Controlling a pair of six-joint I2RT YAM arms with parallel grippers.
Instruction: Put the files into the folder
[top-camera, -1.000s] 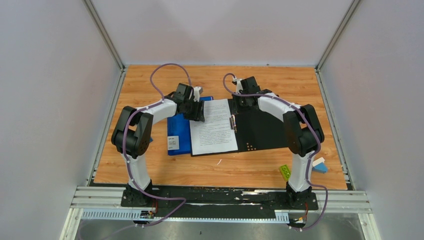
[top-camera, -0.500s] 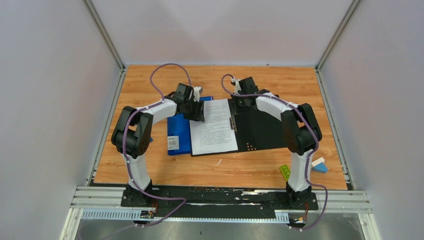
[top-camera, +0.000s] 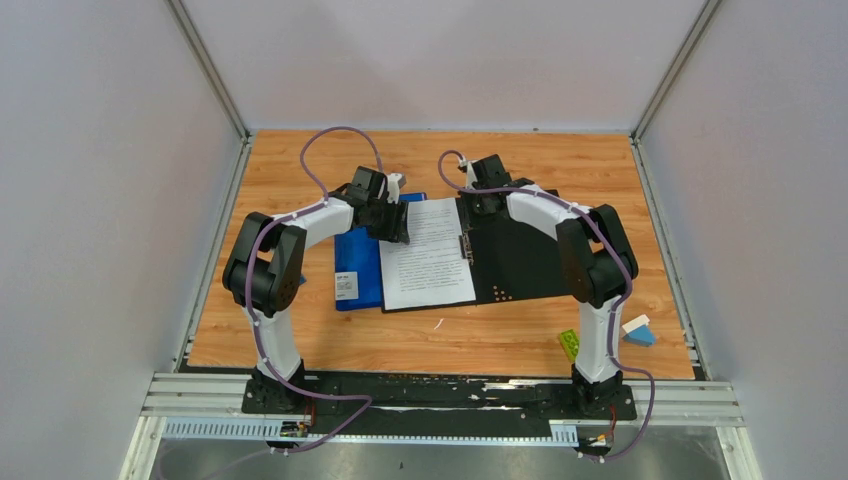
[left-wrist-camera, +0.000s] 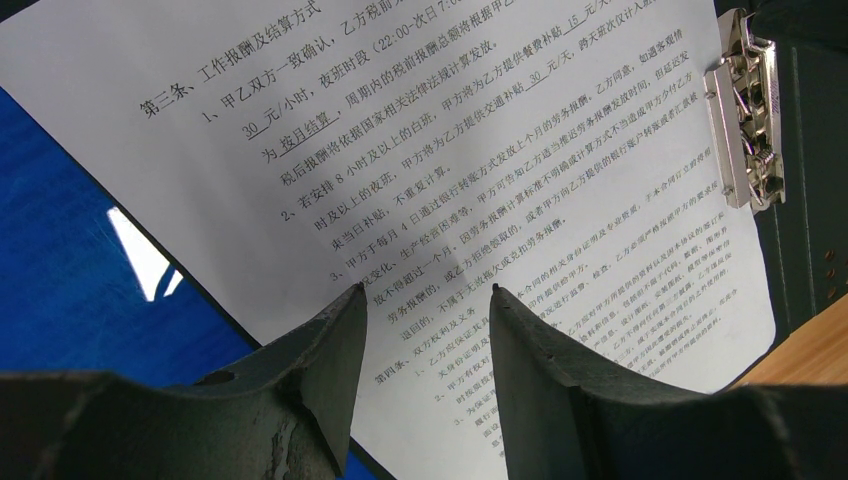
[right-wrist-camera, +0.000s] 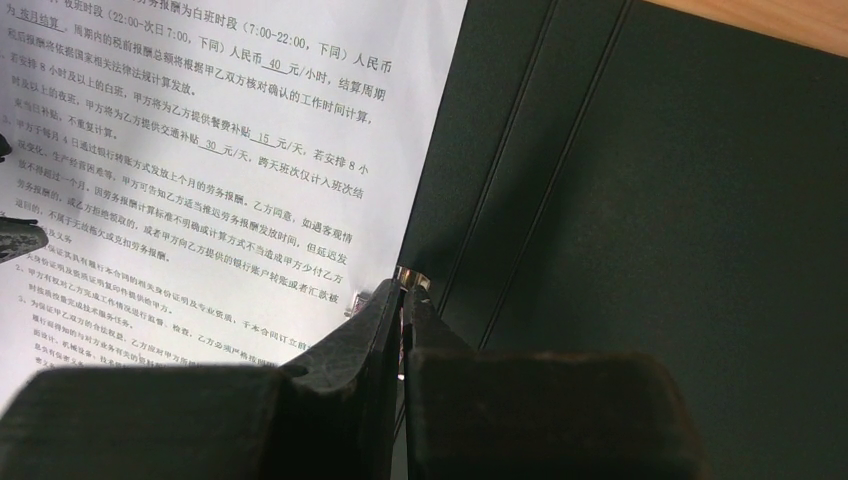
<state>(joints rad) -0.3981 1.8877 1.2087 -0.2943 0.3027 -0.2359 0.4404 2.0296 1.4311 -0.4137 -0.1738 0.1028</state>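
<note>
Looking across your counter (top-camera: 300, 170), you see the black folder (top-camera: 520, 260) lying open, with the files (top-camera: 430, 255) flat on its left half, their long axis running near to far. Your left pincer (left-wrist-camera: 425, 295) hangs above them, jaws apart and empty. Your right pincer (right-wrist-camera: 402, 290) is pressed together, tips at the metal clip (left-wrist-camera: 748, 110).

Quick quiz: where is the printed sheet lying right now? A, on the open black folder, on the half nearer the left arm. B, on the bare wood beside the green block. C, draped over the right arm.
A: the printed sheet lies flat on the open black folder, on the left arm's side of the metal clip.
</note>
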